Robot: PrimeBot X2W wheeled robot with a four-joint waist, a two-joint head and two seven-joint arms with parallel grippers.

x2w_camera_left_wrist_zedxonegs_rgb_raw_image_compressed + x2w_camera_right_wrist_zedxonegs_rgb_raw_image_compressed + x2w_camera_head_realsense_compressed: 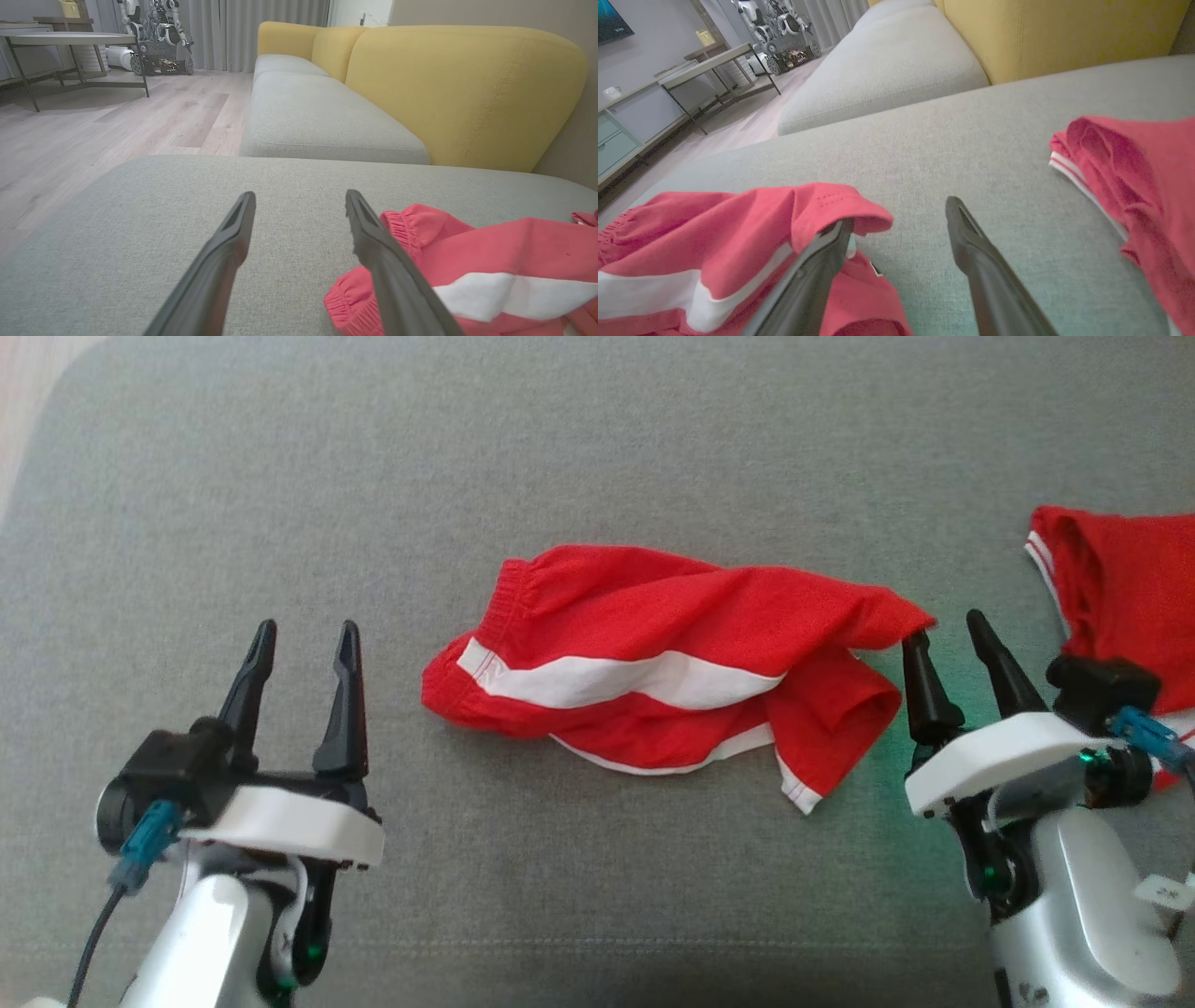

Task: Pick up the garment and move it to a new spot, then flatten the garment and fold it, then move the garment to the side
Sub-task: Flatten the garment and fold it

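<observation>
Crumpled red shorts [653,663], white-striped, lie central on a grey woven cushion [560,448]. Their 3 o'clock corner covers one fingertip of the wide-spread right gripper [943,623]. The left gripper [308,633], at 8 o'clock, stands wide too. Another red garment [1120,569] is cut off farther toward 3 o'clock.

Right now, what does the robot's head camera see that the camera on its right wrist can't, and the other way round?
Head view's extra: the left gripper, its two dark fingers open.

Right wrist view's extra: the yellow sofa backrest, the pale wooden floor and a table on thin dark legs.

Both: the grey fabric cushion, the crumpled red shorts with a white stripe, a second red garment off to the right, and the open right gripper, one finger at the shorts' hem.
</observation>
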